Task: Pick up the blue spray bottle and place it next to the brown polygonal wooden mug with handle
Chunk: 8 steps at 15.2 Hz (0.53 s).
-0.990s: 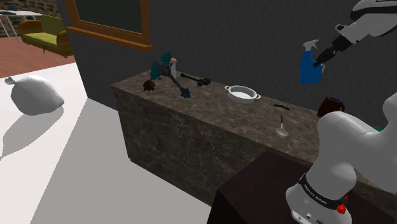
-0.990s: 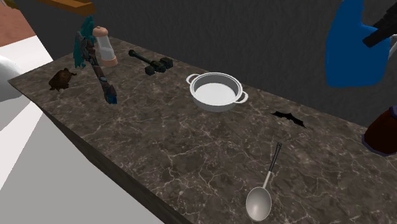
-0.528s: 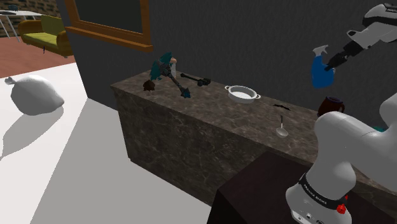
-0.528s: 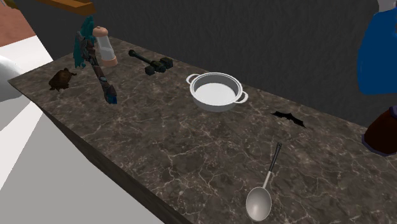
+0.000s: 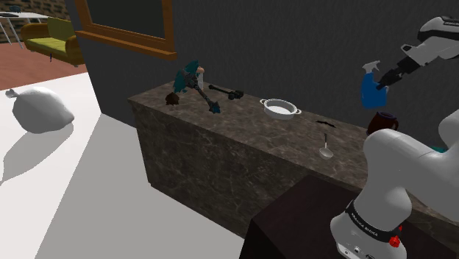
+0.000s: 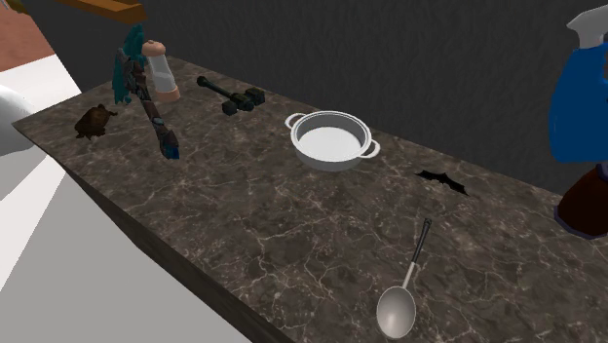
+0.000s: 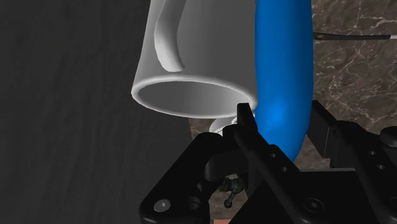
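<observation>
The blue spray bottle [image 5: 372,87] with a pale spray head hangs in the air, clasped by my black gripper [image 5: 385,79], which is shut on its body. It sits just above and slightly to the shoulder view's left of the dark brown mug [image 5: 385,121] on the marble counter [image 5: 243,132]. From the second exterior view, the bottle [image 6: 581,102] hovers over the mug [image 6: 588,203] at the right edge. In the wrist view both fingers [image 7: 245,125] press the blue body [image 7: 283,70], and the gripper [image 7: 280,130] has the white hollow spray head [image 7: 191,57] beside it.
A white two-handled pot [image 6: 331,139] stands mid-counter, a metal ladle [image 6: 401,297] lies near the front edge, and a small black object [image 6: 443,181] lies between them. A teal tool [image 6: 146,93], a grinder [image 6: 161,70] and a black dumbbell-like piece [image 6: 232,95] crowd the far end.
The gripper has carried the bottle toward the shoulder view's right and a little lower, bringing it over the mug. Nothing on the counter has moved.
</observation>
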Available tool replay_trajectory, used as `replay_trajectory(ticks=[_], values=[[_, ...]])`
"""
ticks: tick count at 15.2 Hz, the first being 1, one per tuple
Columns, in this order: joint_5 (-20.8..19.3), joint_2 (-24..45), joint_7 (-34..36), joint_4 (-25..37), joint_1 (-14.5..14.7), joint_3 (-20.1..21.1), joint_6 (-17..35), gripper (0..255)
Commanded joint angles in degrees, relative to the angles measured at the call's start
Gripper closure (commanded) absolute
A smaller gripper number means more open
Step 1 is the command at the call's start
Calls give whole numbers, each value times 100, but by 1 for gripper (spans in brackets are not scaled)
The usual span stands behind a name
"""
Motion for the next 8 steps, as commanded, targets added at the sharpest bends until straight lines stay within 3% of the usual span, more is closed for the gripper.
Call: replay_trajectory(ticks=[1, 8], values=[[0, 2, -30, -175, -62, 1, 149, 255], [-43, -66, -129, -686, -200, -42, 635, 255]])
